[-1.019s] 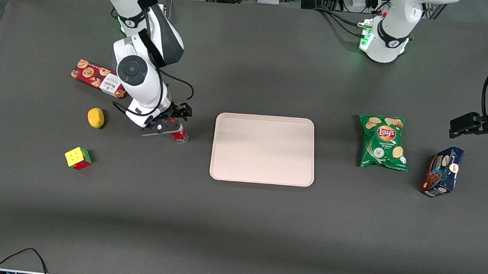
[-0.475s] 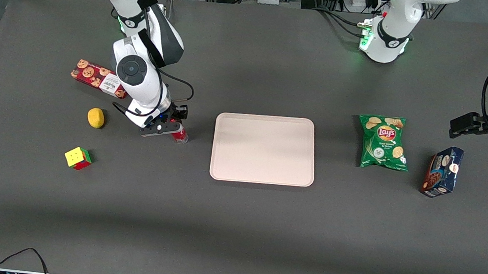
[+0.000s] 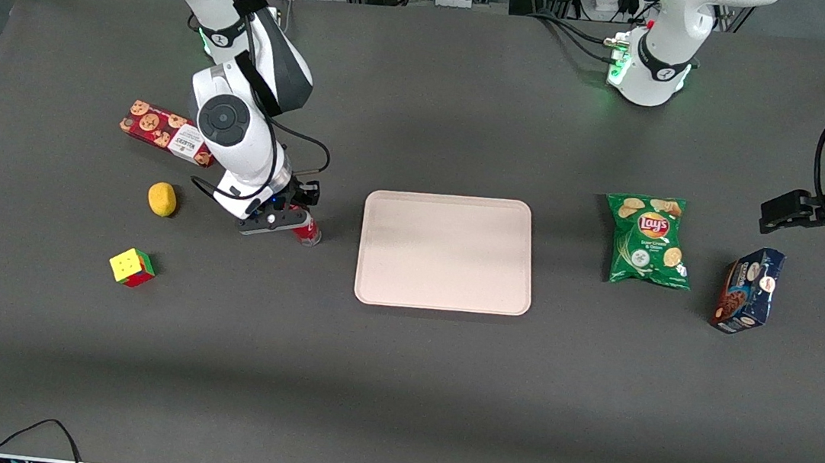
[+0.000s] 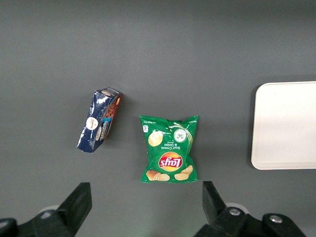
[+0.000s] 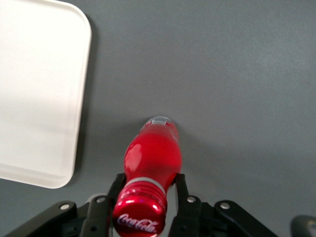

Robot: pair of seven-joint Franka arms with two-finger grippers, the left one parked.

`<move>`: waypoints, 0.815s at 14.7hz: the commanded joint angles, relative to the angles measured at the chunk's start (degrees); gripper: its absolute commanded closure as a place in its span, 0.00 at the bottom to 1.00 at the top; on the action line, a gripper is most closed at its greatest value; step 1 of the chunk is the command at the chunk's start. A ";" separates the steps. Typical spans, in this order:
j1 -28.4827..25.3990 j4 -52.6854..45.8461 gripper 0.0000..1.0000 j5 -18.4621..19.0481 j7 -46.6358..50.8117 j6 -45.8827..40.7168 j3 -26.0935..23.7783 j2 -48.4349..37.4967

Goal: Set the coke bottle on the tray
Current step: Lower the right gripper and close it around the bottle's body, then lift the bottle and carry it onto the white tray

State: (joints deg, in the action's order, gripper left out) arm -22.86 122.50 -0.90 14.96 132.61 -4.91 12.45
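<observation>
Slight shift twd tray point(image 3: 447, 252): coke bottle point(image 5: 152, 155) neck btwn tool point(image 5: 148, 190) fingers.

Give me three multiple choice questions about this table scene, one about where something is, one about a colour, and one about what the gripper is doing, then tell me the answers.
1. Where is the coke bottle?
A. on the table beside the tray
B. on the tray
C. on the chips bag

2. What colour is the bottle's cap?
A. white
B. red
C. blue

3. What state is the gripper in?
A. open, high above the tray
B. shut on the lemon
C. shut on the coke bottle's neck

Answers:
1 A, the front view shows the bottle off the tray's rim, toward the working arm's end.
2 B, the right wrist view shows a red cap.
3 C, both fingers press against the neck just below the cap.
</observation>
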 commanded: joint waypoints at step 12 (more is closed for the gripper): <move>-7.26 -37.50 1.00 -3.14 4.62 -38.66 2.08 0.72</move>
State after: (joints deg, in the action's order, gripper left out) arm -23.57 88.17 -2.02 15.21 94.52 -5.34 11.64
